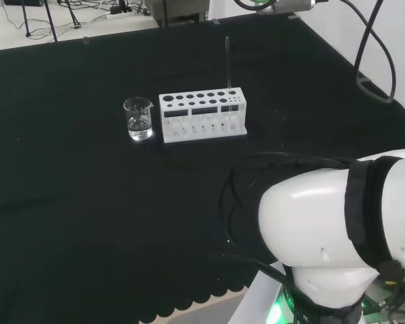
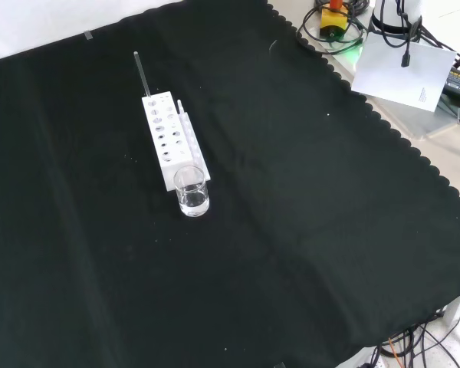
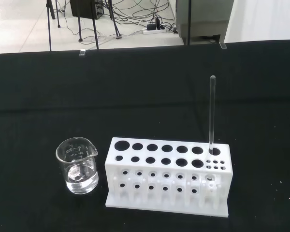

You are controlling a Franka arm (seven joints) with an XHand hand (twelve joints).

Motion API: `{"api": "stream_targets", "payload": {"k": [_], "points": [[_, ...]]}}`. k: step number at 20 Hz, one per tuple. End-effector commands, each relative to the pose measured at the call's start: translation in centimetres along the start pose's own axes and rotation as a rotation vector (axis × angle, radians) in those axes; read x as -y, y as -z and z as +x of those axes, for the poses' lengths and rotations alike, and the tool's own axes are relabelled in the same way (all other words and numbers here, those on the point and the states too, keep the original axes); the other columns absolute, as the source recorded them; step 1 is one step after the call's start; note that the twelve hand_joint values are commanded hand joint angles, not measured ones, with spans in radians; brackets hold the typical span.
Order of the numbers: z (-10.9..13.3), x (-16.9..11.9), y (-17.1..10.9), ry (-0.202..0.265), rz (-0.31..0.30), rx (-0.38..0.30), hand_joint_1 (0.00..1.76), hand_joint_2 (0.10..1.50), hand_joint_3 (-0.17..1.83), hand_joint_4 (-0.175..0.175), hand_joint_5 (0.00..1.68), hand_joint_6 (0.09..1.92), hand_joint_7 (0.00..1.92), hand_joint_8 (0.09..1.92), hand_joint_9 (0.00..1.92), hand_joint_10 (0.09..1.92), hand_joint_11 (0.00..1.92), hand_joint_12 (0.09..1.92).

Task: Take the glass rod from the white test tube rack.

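The glass rod (image 3: 211, 113) stands upright in the white test tube rack (image 3: 166, 179), set in a hole at one end of it, the end away from the beaker; most of its length rises clear above the rack's top. In the head view the rod (image 1: 227, 64) is at the rack's (image 1: 202, 116) right end, and in the front view the rod (image 2: 141, 73) rises at the rack's (image 2: 172, 139) far end. The rack's top has two rows of large round holes, all but the rod's open with nothing standing in them, and a cluster of small holes at the rod's end. Just beside the rack's other end, apart from it by a narrow gap, stands a clear glass beaker (image 3: 78, 166) with a pouring lip; it holds a shallow layer of clear liquid at the bottom. In the front view the beaker (image 2: 192, 192) stands right at the rack's near end. Rack and beaker both rest on the black cloth (image 1: 67, 202) covering the bench. The arm's white links (image 1: 337, 229) are well apart from the rack, in the lower right of the head view. Whether the hand is spread or closed, I cannot tell.
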State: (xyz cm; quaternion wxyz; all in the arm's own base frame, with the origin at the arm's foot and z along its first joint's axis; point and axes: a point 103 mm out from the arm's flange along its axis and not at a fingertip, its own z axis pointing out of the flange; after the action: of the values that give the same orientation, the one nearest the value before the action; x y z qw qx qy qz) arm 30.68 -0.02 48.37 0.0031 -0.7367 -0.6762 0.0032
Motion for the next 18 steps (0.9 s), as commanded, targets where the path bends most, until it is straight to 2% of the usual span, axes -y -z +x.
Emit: {"api": "stream_targets", "payload": {"k": [1,2,4,11,18], "points": [[-0.2,-0.1,0.0,-0.003,-0.008,0.007,0.96,0.61,0.8,-0.175,0.07,0.14,0.11,0.41,0.32,0.47,0.33,0.74],[-0.3,-0.1,-0.1,-0.005,-0.009,0.007,0.89,0.65,0.78,-0.175,0.04,0.09,0.05,0.35,0.16,0.46,0.16,0.71],[-0.4,-0.2,-0.2,-0.01,-0.004,0.011,0.85,0.68,0.76,-0.175,0.02,0.09,0.01,0.3,0.03,0.46,0.03,0.69],[-0.8,-0.7,-0.7,-0.018,0.01,0.019,0.83,0.69,0.75,-0.175,0.03,0.09,0.0,0.31,0.0,0.48,0.0,0.71],[-1.8,-3.0,-1.0,-0.032,0.009,0.021,0.82,0.7,0.73,-0.175,0.04,0.09,0.0,0.37,0.0,0.55,0.0,0.88]]}}
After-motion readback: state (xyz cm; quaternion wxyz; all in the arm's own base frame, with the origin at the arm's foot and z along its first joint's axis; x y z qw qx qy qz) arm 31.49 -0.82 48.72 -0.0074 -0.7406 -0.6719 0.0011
